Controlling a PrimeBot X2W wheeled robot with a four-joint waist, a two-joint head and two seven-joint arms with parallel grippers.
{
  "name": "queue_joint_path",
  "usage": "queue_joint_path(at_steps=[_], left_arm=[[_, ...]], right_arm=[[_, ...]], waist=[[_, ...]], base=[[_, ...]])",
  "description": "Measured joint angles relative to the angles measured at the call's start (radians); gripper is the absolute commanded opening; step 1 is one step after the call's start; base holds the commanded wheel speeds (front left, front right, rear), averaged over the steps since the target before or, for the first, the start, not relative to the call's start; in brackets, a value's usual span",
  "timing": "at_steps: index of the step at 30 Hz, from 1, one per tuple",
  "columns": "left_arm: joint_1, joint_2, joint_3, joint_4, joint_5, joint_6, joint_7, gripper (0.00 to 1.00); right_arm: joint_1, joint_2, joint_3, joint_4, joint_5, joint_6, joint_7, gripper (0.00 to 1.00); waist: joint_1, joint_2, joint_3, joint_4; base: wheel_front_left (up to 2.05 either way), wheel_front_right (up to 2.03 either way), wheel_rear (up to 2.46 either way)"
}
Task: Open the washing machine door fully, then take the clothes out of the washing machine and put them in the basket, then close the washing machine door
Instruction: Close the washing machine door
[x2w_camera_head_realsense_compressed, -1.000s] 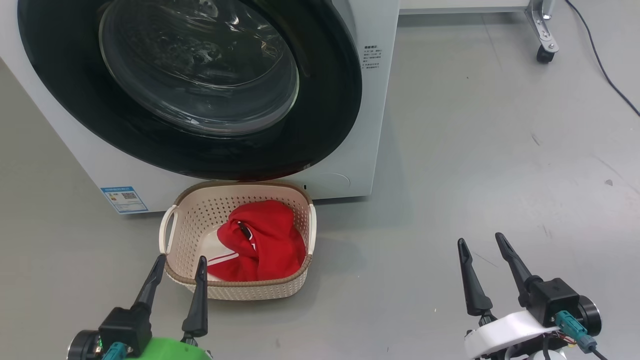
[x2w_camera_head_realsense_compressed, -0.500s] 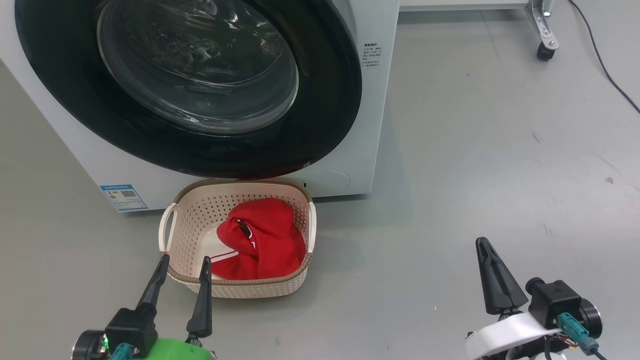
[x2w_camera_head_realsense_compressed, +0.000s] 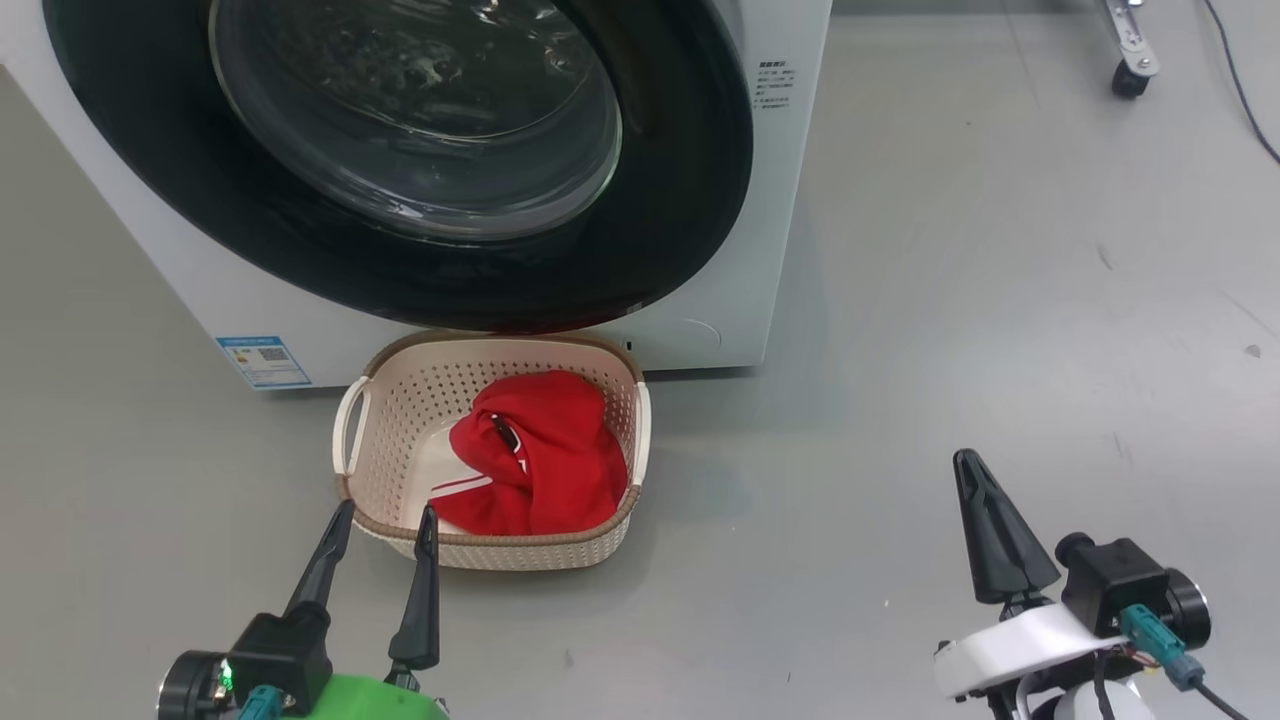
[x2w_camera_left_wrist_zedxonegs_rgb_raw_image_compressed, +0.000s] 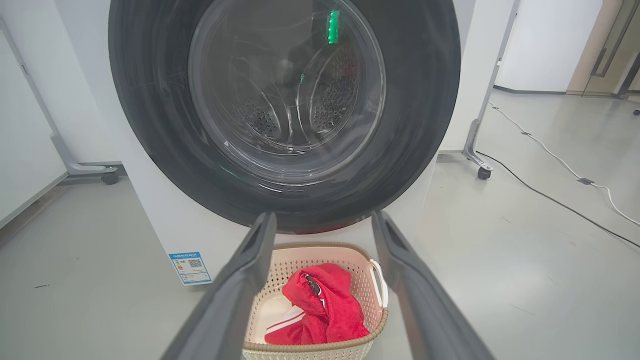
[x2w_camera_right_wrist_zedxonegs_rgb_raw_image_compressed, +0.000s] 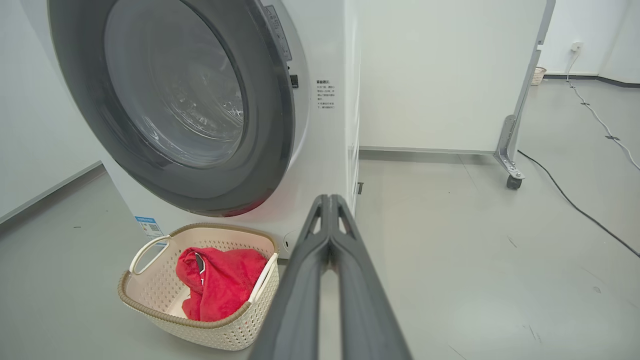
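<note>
**Clothes in basket, door still ajar**

Head view: clothes (x2w_camera_head_realsense_compressed: 540, 450) lie in the basket (x2w_camera_head_realsense_compressed: 520, 543) just before the washing machine (x2w_camera_head_realsense_compressed: 790, 200); door (x2w_camera_head_realsense_compressed: 680, 200) stands ajar; left fingers (x2w_camera_head_realsense_compressed: 325, 560) spread, empty, nearer, tips at the basket's near rim; right fingers (x2w_camera_head_realsense_compressed: 990, 540) clenched on nothing, spread a second ago.
Left wrist view: door straight ahead, above the basket.
Right wrist view: door ahead-left.
</note>
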Motion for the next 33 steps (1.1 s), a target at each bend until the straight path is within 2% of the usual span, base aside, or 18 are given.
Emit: queue_joint_path(at_steps=[12,23,33], left_arm=[[-0.016,-0.028,-0.005,-0.022,0.011,0.004,0.0,1.0],[-0.074,-0.052,-0.018,-0.048,0.033,0.004,0.0,1.0],[-0.122,-0.066,-0.038,-0.068,0.033,0.004,-0.001,1.0]], right_arm=[[-0.149,-0.046,0.003,0.005,-0.035,0.038,0.0,0.0],[-0.361,-0.115,0.026,0.054,-0.063,0.078,0.02,0.0],[-0.548,-0.153,0.049,0.123,-0.07,0.096,0.063,0.0]], waist=[[0.0,0.0,0.063,0.065],[0.0,0.0,0.147,0.129],[0.0,0.0,0.236,0.187]], base=[[0.0,0.0,0.0],[0.0,0.0,0.0],[0.0,0.0,0.0]])
